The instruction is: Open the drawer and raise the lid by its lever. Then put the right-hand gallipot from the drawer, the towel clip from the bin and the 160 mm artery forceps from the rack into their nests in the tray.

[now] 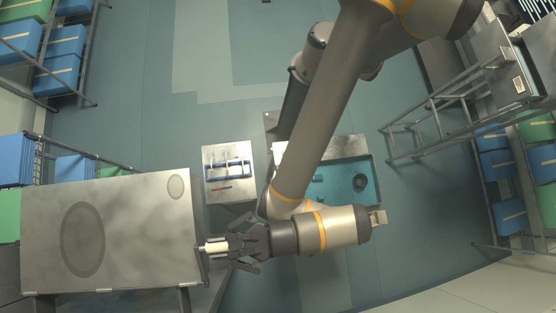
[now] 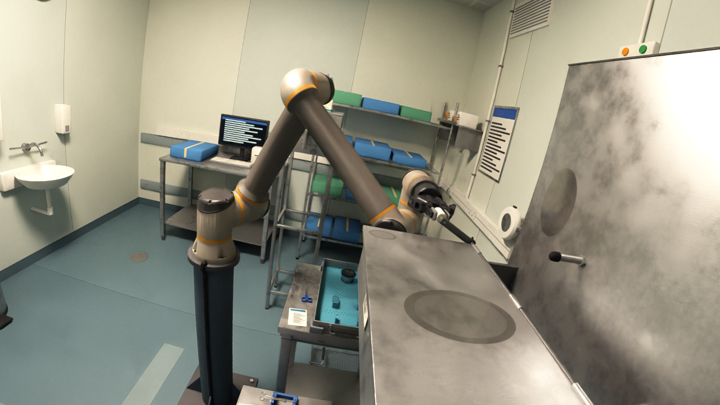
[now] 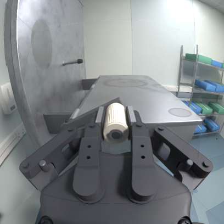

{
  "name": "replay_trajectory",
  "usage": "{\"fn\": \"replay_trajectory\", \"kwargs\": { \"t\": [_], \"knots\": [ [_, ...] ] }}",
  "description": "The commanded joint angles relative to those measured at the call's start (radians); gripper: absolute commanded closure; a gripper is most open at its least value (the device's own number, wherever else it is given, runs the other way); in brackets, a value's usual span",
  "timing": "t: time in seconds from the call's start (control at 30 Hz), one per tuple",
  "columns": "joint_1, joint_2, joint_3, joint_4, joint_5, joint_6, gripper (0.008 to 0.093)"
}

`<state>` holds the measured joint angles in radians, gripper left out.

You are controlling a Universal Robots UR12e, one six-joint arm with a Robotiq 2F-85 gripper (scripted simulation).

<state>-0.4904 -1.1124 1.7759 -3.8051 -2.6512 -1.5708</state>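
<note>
The lever's white ribbed grip [image 3: 115, 124] [image 1: 216, 248] sticks out from the right end of the steel lid [image 1: 109, 229]. My gripper [image 1: 229, 248] [image 2: 439, 213] [image 3: 115, 116] is around this grip and closed on it. The lever's dark bar [image 2: 457, 231] slants down toward the lid's far edge. The blue tray [image 1: 342, 183] [image 2: 337, 294] sits on a steel table beyond my arm, with a dark gallipot [image 1: 360, 181] in it. The rack [image 1: 228, 167] with forceps hanging from it stands on a small table left of the tray. The drawer and bin are hidden from me.
Behind the lid stands a tall steel panel [image 2: 629, 226] with a black-tipped peg [image 2: 566, 258]. Wire shelving [image 2: 382, 166] with blue and green packs lines the far wall. A red-and-blue tool [image 1: 221, 189] lies in front of the rack. My arm's pedestal [image 2: 214, 302] stands left of the tray table.
</note>
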Motion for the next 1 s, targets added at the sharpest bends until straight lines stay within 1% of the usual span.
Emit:
{"fn": "replay_trajectory", "kwargs": {
  "t": [0.0, 0.97],
  "knots": [
    [0.000, -0.001, -0.001, 0.000, 0.000, 0.000, 0.0708],
    [0.000, -0.001, -0.001, 0.000, 0.000, 0.000, 0.0805]
  ]
}}
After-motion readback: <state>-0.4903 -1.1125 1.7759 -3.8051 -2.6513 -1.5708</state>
